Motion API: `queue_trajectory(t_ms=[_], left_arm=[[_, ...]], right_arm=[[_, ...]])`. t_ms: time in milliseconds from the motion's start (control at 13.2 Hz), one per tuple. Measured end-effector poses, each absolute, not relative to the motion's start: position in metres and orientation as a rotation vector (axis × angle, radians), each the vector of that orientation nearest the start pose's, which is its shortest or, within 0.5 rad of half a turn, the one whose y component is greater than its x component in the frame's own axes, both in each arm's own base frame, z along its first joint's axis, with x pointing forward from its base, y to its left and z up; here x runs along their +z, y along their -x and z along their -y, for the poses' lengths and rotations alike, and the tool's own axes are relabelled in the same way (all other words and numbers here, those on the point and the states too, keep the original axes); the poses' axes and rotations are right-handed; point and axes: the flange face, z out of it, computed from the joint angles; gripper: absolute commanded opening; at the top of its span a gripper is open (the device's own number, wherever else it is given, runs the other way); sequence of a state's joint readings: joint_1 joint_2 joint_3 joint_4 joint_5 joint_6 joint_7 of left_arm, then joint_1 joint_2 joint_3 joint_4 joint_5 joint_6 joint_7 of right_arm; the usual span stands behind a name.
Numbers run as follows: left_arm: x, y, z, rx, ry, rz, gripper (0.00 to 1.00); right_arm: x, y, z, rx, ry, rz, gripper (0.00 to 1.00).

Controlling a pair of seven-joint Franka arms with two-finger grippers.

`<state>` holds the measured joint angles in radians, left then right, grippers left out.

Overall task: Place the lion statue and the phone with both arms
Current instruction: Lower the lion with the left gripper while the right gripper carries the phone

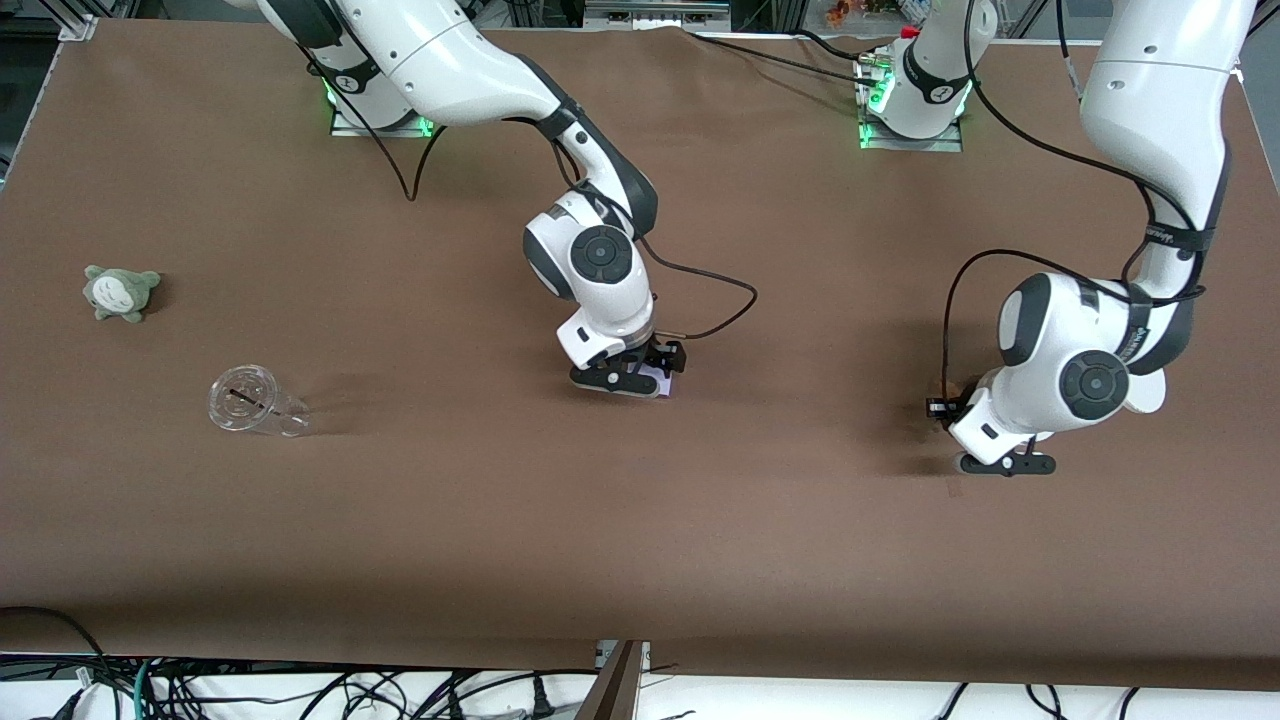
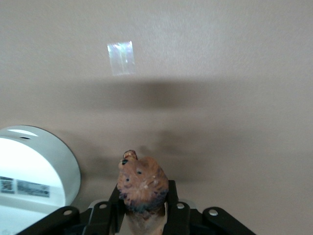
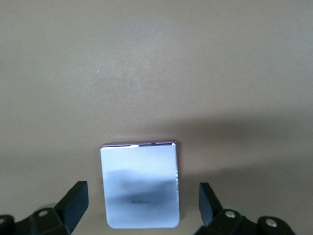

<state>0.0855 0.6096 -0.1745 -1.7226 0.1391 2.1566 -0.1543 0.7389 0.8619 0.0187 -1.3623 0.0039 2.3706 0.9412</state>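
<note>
The phone (image 3: pixel 141 185) is a pale lavender slab that lies flat on the brown table. My right gripper (image 3: pixel 142 198) is open and still above it, neither finger touching it. In the front view the phone (image 1: pixel 667 386) peeks out under the right gripper (image 1: pixel 660 368) near the table's middle. My left gripper (image 2: pixel 143 205) is shut on the lion statue (image 2: pixel 142 182), whose orange-brown head sticks out between the fingers. In the front view the left gripper (image 1: pixel 950 408) is low over the table toward the left arm's end, and the lion is mostly hidden there.
A grey-green plush toy (image 1: pixel 120 292) and a clear plastic cup (image 1: pixel 255 402) on its side lie toward the right arm's end. A white round object (image 1: pixel 1150 392) sits by the left arm and also shows in the left wrist view (image 2: pixel 34 171). A clear tape patch (image 2: pixel 121 58) is on the table.
</note>
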Motion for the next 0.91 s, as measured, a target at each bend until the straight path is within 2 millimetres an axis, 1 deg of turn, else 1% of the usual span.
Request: queue_trajectory(t_ms=[76,152,228,304,532,608,684,759,835,911], left_arm=[[0.218,-0.648,0.042,0.241,3.091,-0.019,0.06],[0.212,-0.645,0.041,0.224,3.088,-0.031,0.07],[0.205,-0.642,0.04,0.211,3.089,-0.034,0.26],[0.198,-0.639,0.035,0.207,3.093,-0.025,0.99],[0.197,-0.64,0.024,0.19,3.099,0.002,1.0],[0.202,-0.642,0.022,0.173,3.101,0.005,1.0],[0.213,-0.645,0.022,0.143,3.101,0.006,1.0],[0.232,-0.649,0.024,0.111,3.1,0.004,1.0],[0.257,-0.651,0.025,0.091,3.093,0.001,1.0],[0.288,-0.652,0.027,0.075,3.083,-0.001,1.0]], right_arm=[[0.211,-0.545,-0.517,-0.128,3.002,-0.29,1.0],[0.206,-0.543,-0.519,-0.125,3.006,-0.288,1.0],[0.202,-0.541,-0.52,-0.122,3.008,-0.286,1.0],[0.198,-0.54,-0.52,-0.12,3.01,-0.284,1.0],[0.188,-0.538,-0.522,-0.121,3.016,-0.275,1.0],[0.185,-0.538,-0.525,-0.123,3.014,-0.271,1.0],[0.183,-0.537,-0.527,-0.125,3.013,-0.266,1.0],[0.179,-0.537,-0.529,-0.128,3.011,-0.262,1.0],[0.176,-0.536,-0.531,-0.13,3.009,-0.258,1.0],[0.174,-0.535,-0.532,-0.132,3.01,-0.255,1.0]])
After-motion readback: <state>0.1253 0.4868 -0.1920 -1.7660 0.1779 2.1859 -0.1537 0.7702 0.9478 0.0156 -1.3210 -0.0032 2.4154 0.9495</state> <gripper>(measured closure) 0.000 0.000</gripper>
